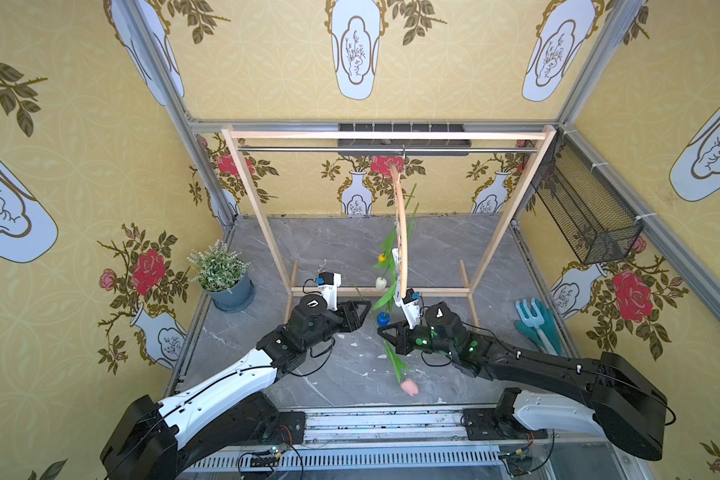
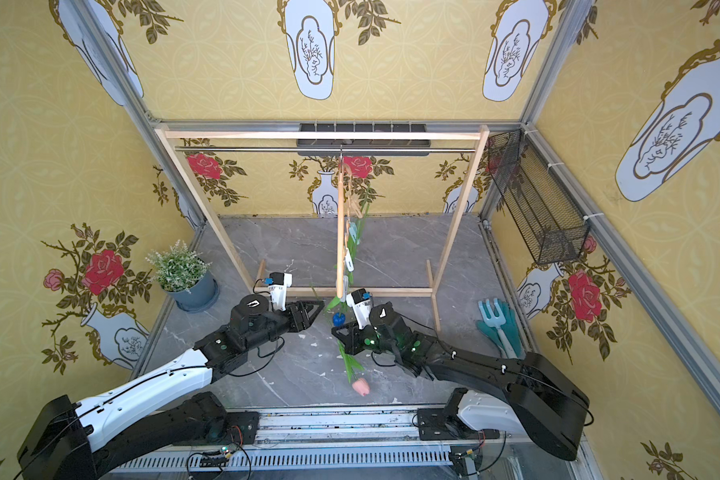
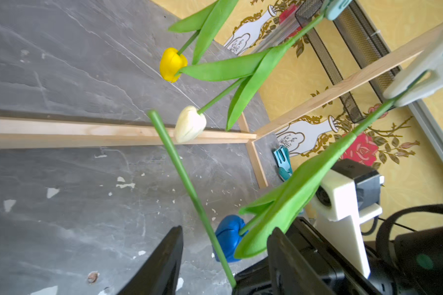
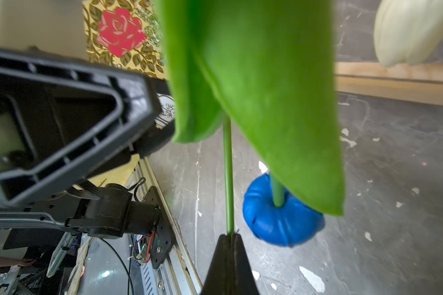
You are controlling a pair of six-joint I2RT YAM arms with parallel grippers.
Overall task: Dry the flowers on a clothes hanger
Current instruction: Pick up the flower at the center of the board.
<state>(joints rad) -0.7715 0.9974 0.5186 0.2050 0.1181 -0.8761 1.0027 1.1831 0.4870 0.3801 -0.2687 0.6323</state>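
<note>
While the left gripper (image 1: 364,315) sits just left of centre in both top views with its jaws about half open, nothing's actually gripped in it. In the left wrist view the stem (image 3: 180,173) of the pink tulip (image 1: 409,386) runs across the gap between its fingers (image 3: 161,263), and I can't tell if it touches either one. Just right of that, the clothes hanger (image 1: 400,232) hangs edge-on from the rack's metal rail (image 1: 308,148), mid-frame, with the yellow tulip (image 1: 382,257), white tulip (image 1: 380,283) and blue tulip (image 1: 383,319) pegged to it, heads down. Right again, the right gripper (image 4: 229,240) is clamped tight on that green stem, jaws fully closed around it, and the pink head sticks out below it at lower centre.
</note>
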